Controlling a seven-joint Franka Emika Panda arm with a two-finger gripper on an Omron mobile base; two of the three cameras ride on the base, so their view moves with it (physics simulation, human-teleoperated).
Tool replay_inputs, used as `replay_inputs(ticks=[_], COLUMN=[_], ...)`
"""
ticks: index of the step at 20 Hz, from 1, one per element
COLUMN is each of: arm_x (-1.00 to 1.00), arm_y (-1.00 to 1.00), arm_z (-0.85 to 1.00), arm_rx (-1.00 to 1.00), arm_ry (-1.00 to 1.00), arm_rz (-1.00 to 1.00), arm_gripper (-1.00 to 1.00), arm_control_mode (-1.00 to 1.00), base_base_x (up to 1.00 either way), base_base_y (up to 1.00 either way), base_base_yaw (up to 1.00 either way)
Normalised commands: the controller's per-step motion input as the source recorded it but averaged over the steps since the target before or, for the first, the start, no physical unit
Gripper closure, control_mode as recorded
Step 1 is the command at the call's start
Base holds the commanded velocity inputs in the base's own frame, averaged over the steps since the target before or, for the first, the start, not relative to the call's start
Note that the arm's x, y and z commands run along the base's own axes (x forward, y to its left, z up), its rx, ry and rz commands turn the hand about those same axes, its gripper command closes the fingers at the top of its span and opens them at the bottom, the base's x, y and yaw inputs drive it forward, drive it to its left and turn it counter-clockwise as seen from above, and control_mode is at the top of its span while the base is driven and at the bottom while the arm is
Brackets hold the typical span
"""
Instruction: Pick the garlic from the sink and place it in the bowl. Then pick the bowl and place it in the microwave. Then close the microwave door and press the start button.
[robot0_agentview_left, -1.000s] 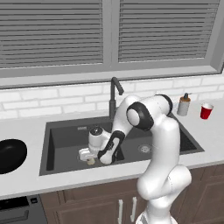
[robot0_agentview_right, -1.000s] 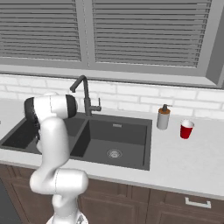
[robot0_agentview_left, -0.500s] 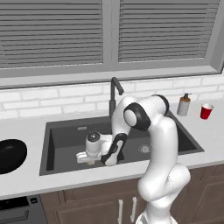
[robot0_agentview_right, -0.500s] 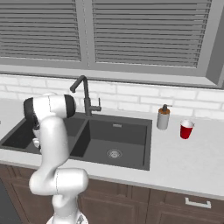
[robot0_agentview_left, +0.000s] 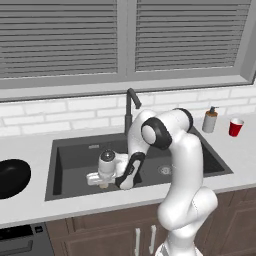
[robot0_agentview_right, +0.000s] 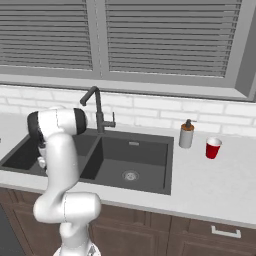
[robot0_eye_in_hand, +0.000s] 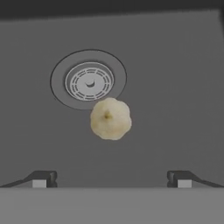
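Hanging wide-spread above the sink (robot0_eye_in_hand: 183, 65) floor, tool (robot0_eye_in_hand: 111, 183) above garlic (robot0_eye_in_hand: 110, 118) beside drain (robot0_eye_in_hand: 89, 83).

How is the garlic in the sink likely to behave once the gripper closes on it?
The garlic is a small, rounded, lumpy bulb lying loose on the flat sink floor beside the drain, so it probably rolls if nudged off-centre. It looks light. Its uneven lobes may let it twist between the open gripper's narrow fingertips.

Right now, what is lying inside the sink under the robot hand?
On the floor of the sink lies the garlic, free below the open fingers, beside the round drain. In the left base view the hand covers most of it.
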Motion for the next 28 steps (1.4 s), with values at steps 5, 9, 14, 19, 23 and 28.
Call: replay_inputs(ticks=[5,9,14,19,23,28], arm_x=[0.71,0.52,0.28,0.13,0.12,0.21], arm_y=[0.0,0.08,0.28,0.53,0.51,0.31], arm_z=[0.0,0.0,0.0,0.04,0.17,0.19], arm_rx=[0.01,0.0,0.0,-0.02,-0.03,-0.06], arm_ry=[0.17,0.25,0.21,0.26,0.3,0.23], arm_rz=[0.02,0.06,0.08,0.07,0.03,0.0], arm_gripper=[-1.0,-1.0,-1.0,-1.0,-1.0,-1.0], arm_control_mode=[-1.0,-1.0,-1.0,-1.0,-1.0,-1.0], base_base_x=[0.0,0.0,0.0,0.0,0.0,0.0], base_base_y=[0.0,0.0,0.0,0.0,0.0,0.0], base_base_yaw=[0.0,0.0,0.0,0.0,0.0,0.0])
